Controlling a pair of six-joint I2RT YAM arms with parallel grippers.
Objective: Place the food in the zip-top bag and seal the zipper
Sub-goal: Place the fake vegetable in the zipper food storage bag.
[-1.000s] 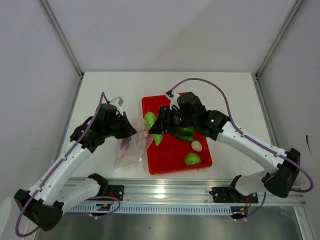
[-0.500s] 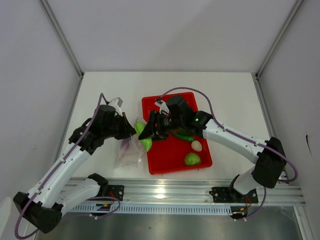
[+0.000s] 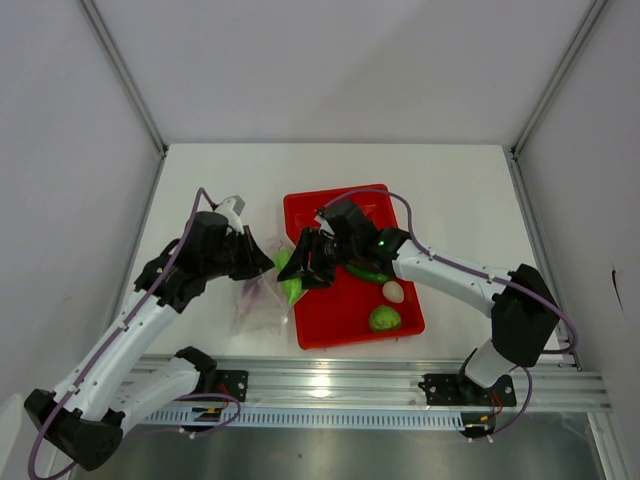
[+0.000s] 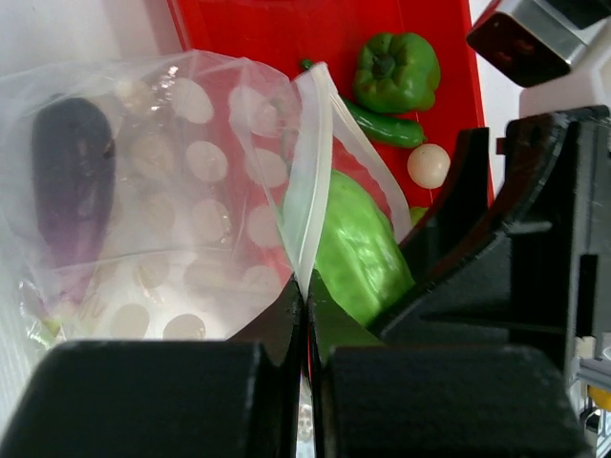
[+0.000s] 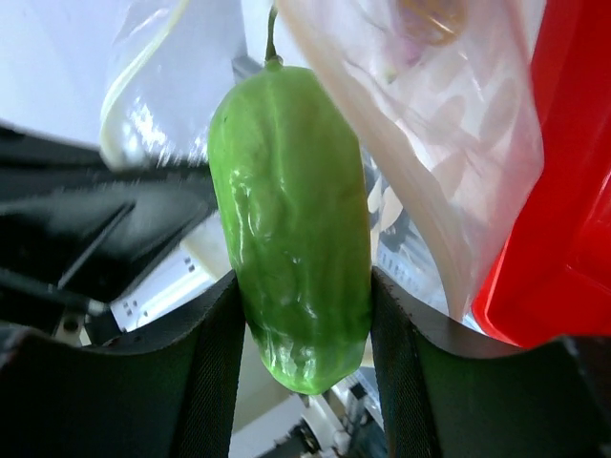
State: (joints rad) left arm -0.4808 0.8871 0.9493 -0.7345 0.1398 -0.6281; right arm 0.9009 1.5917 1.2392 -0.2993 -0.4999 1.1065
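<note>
**Gourd at the bag's mouth, which is held open to receive it**

The left gripper is pinched tight on the bag at its zipper, lifting the rim so the mouth gapes toward 3 o'clock, facing the tray. The right gripper, half-spread, clamps the gourd across its belly, stem pointed at that opening, just beside the rim. The eggplant lies inside; the pepper, chili and egg wait on the tray.

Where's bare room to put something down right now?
Bare: table between red tray and back wall; tray's near-left corner. Crowded: tray's left edge, where left gripper, right gripper, bag and gourd meet.
</note>
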